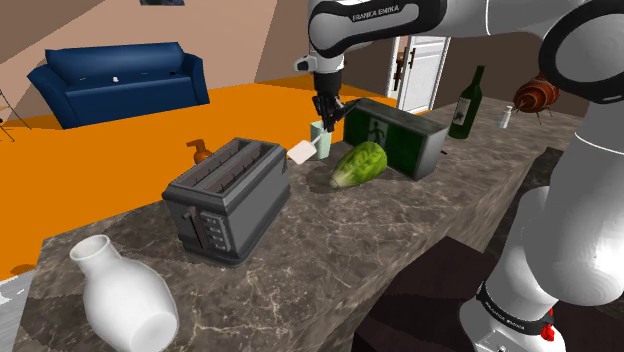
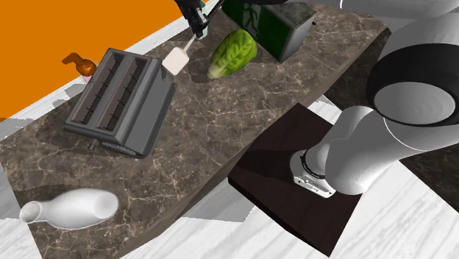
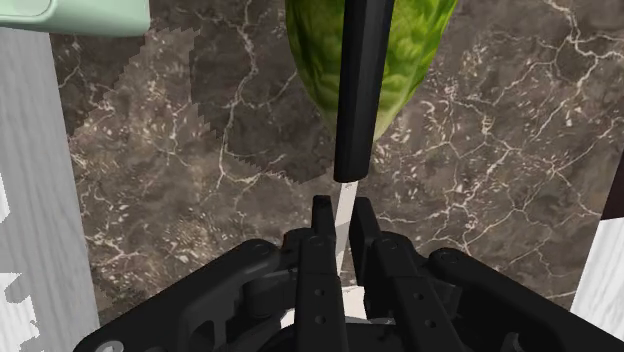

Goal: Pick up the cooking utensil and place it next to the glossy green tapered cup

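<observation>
Wrist view | gripper [image 3: 341, 206] clamped on spatula [image 3: 357, 90] shaft, over counter [image 3: 200, 150] beside lettuce [image 3: 400, 60] | step: carry, apparently lifted | next: lower beside pale green cup [image 1: 319, 136], then release.

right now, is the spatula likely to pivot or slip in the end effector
Probably stiff: the spatula runs straight out past the end effector. It may pivot, since the fingers pinch only its thin neck, with the handle on one side and the blade on the other. Likely light, being slim.
</observation>
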`<control>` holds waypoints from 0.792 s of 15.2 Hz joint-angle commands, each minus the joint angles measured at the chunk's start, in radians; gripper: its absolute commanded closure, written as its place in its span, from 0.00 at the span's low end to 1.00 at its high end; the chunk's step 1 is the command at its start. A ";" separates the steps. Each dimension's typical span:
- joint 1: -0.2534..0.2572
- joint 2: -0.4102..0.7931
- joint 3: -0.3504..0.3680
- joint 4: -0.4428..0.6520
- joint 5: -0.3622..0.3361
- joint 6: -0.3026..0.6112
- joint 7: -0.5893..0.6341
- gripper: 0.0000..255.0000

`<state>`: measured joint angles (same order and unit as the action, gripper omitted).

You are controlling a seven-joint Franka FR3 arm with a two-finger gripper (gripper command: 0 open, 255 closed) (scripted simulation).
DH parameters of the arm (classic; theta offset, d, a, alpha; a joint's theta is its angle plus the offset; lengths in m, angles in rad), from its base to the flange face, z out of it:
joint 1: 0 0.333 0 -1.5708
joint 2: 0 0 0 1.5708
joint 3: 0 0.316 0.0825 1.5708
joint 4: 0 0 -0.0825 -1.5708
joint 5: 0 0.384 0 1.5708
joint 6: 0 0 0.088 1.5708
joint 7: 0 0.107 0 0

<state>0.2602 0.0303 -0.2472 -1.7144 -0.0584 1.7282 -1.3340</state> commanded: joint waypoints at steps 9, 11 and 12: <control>-0.004 0.014 -0.003 -0.117 0.002 0.131 -0.001 1.00; -0.004 0.018 -0.003 -0.139 0.003 0.158 0.000 1.00; -0.004 0.020 -0.003 -0.150 0.003 0.171 0.000 1.00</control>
<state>0.2572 0.0468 -0.2498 -1.8536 -0.0562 1.8840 -1.3327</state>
